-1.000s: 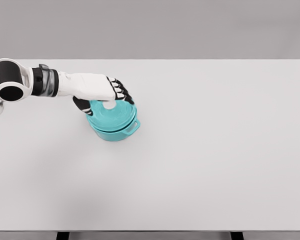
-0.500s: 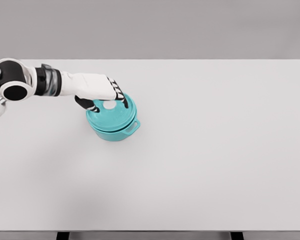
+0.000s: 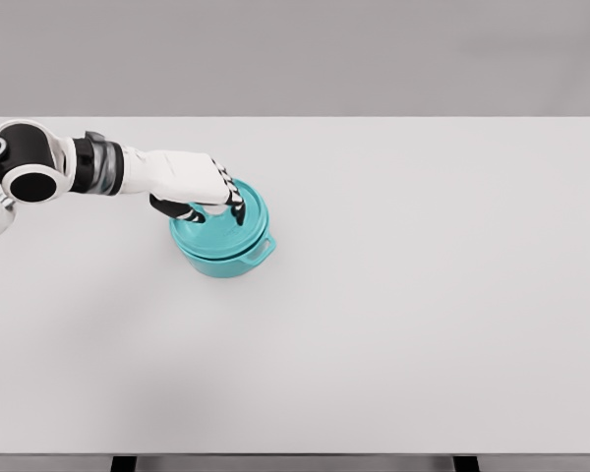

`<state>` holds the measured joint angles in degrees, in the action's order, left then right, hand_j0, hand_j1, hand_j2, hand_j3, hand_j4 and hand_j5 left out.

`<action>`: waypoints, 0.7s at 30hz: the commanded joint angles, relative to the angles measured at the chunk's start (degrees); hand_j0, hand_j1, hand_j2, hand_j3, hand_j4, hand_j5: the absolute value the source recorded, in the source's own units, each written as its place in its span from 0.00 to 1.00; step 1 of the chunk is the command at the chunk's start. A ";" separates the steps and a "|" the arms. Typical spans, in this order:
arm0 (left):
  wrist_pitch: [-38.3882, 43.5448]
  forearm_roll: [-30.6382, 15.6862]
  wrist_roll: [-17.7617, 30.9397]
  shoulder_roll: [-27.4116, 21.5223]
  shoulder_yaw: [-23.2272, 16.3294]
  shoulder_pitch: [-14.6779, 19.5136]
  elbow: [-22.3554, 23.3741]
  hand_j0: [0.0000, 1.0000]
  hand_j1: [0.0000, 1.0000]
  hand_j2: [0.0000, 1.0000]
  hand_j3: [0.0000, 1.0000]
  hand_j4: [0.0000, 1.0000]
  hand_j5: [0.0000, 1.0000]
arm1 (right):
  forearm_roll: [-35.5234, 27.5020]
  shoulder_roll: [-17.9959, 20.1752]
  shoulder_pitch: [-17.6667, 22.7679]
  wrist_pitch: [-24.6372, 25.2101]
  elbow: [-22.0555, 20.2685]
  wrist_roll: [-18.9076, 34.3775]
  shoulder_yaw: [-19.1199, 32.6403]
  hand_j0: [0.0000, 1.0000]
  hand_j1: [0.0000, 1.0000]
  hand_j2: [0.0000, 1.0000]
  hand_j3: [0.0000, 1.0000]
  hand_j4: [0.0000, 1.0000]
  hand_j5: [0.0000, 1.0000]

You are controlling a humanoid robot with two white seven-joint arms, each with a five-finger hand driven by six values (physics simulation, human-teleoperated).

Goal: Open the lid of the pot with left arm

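A teal pot (image 3: 219,263) with a small side handle (image 3: 264,250) stands on the white table (image 3: 423,295), left of the middle. Its teal lid (image 3: 248,230) sits flat on the pot. My left arm reaches in from the left edge, and the left hand (image 3: 214,210) lies on top of the lid. The black-tipped fingers (image 3: 236,208) curl down over the lid's centre, with the thumb (image 3: 183,211) on the near left side. The white knob is partly hidden under the hand. My right arm is out of view.
The table's far edge runs just behind the pot. Two dark table legs show at the bottom edge (image 3: 124,463).
The left hand has drawn back slightly to the left and lowered onto the lid. Its fingers have closed over the white knob, which showed before and is now partly covered.
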<state>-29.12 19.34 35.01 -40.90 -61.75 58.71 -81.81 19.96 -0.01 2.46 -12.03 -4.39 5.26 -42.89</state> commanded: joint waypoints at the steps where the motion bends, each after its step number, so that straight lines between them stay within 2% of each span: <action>1: -0.06 -0.18 -0.01 -0.05 -0.04 0.00 -0.02 0.56 0.56 0.56 0.56 0.56 0.56 | -0.01 0.01 0.00 -0.01 -0.01 0.01 -0.01 1.00 1.00 1.00 1.00 1.00 1.00; 7: -0.23 -0.18 -0.01 -0.32 -0.04 0.00 -0.11 0.45 0.45 0.45 0.45 0.45 0.45 | -0.01 0.01 0.00 -0.01 -0.01 0.01 -0.01 1.00 1.00 1.00 1.00 1.00 1.00; 12: -0.41 -0.18 -0.01 -0.58 -0.04 0.35 -0.28 0.42 0.42 0.42 0.42 0.42 0.42 | -0.01 0.01 0.00 -0.01 -0.01 0.01 -0.01 1.00 1.00 1.00 1.00 1.00 1.00; 21: -1.99 -0.09 -0.01 -8.84 0.05 0.44 -0.55 0.38 0.38 0.38 0.38 0.38 0.38 | -0.01 0.01 0.00 -0.01 -0.01 0.01 -0.01 1.00 1.00 1.00 1.00 1.00 1.00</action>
<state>-30.87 19.40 35.01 -47.56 -61.78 59.15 -82.30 19.96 -0.01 2.46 -12.03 -4.39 5.26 -42.89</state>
